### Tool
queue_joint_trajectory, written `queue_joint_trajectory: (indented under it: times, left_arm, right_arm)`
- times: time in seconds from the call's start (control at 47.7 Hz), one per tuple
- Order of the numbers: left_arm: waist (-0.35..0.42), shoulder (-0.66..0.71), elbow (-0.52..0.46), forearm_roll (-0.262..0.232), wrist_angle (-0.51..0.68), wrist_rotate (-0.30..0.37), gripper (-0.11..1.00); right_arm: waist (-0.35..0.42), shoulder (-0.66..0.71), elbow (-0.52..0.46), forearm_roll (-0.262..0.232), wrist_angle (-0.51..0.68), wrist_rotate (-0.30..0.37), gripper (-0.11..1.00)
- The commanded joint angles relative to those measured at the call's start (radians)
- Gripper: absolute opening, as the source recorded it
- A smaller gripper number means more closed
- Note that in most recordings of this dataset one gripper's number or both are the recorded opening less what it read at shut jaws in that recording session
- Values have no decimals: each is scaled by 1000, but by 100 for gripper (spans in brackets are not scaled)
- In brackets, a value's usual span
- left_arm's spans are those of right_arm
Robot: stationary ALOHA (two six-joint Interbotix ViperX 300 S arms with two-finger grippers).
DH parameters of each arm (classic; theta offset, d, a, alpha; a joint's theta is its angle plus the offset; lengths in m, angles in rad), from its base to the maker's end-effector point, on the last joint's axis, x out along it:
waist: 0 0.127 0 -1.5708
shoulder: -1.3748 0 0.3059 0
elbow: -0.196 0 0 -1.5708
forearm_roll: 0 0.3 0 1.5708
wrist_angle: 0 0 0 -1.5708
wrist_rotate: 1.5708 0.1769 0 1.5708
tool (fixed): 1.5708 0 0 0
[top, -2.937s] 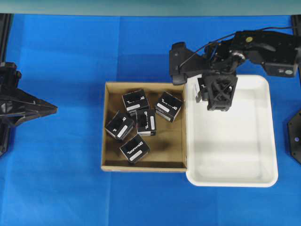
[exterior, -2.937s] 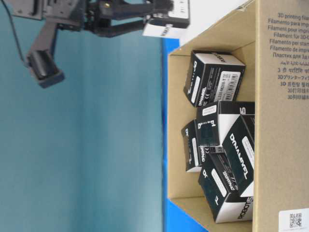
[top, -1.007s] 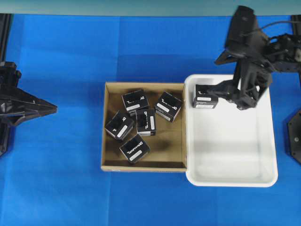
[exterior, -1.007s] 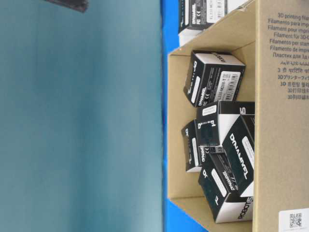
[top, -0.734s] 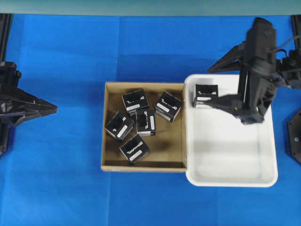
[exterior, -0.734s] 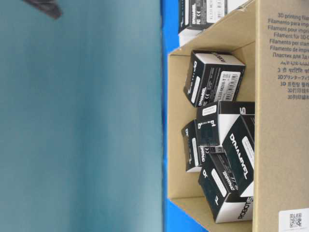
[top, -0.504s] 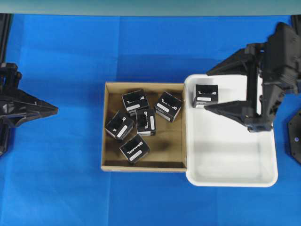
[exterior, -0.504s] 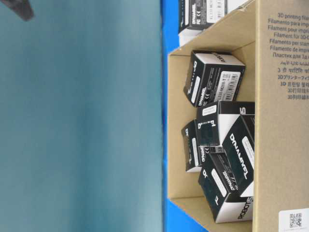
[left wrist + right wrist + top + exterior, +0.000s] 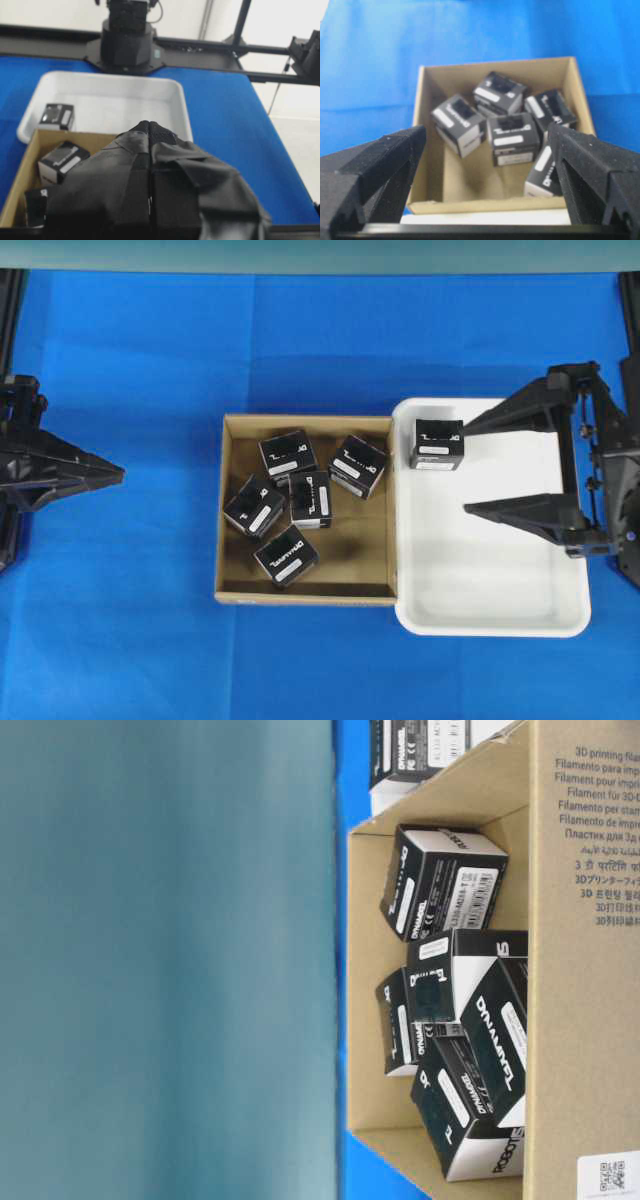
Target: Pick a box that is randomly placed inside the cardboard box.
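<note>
A white tray (image 9: 500, 620) touches the right wall of the cardboard box (image 9: 232, 530), which holds 5 black boxes (image 9: 309, 499). The right gripper (image 9: 468, 466), spread wide and empty, faces them, nearer than the closed left gripper (image 9: 122, 473).

Matt brown corrugated cardboard box (image 9: 230, 510) w/ glossy black printed cartons (image 9: 286, 555), white paper labels. Smooth white plastic tray (image 9: 490, 620). Matt blue table cover (image 9: 120, 620). Right gripper (image 9: 465, 468) fingers (image 9: 380, 165): matt black plastic.
</note>
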Motion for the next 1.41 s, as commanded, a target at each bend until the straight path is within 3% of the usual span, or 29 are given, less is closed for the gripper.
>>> queue_joint_trajectory:
  times: [0.0,0.462,0.944,1.385]
  left_arm:
    - [-3,8,-28,3,-5,-5,-7]
    - [-6,9,-21,3,-2,-9,-7]
    - [-12,-3,-14,3,-3,-133,-7]
    - [-12,-5,-12,3,0,-137,-7]
  right_arm:
    - [6,-21,11,5,-41,0,99]
    - [9,-198,104,3,-83,-6,99]
    - [64,-206,118,2,-118,-5,99]
    - [97,-247,133,2,-144,-2,99]
